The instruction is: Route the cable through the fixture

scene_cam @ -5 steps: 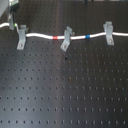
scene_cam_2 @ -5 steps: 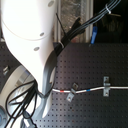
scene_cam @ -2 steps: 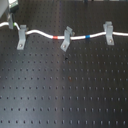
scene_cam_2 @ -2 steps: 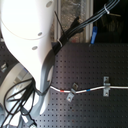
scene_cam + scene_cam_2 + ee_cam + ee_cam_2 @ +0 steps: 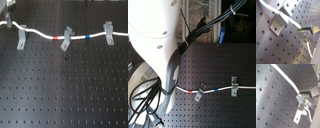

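A: The cable [image 5: 50, 36] runs along the table's [image 5: 65, 95] far side in the first exterior view, across three clips; the fixture [image 5: 21, 39] stands upright at the first exterior view's left.

B: And the tool? Its tips are closed on the white cable.

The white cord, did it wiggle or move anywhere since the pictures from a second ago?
Yes, slightly, at its left end. In the first exterior view the white cord lies along the same three grey clips, with its red band and blue band in the same spots. In the second exterior view the big white arm has shifted slightly to the left.
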Robot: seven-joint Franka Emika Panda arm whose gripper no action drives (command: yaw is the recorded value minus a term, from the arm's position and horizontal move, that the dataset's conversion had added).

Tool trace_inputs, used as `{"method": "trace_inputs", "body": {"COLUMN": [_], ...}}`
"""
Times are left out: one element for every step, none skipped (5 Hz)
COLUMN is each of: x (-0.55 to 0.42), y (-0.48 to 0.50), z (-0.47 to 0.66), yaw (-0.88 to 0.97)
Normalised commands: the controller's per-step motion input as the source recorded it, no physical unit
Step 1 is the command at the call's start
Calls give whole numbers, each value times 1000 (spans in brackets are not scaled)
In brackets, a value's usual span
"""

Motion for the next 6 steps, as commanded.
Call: {"method": "trace_inputs", "body": {"x": [-31, -2, -120, -267, 0, 6], "y": [8, 1, 26, 57, 0, 29], "z": [230, 21, 128, 218, 13, -1], "yaw": [3, 0, 0, 0, 0, 0]}}
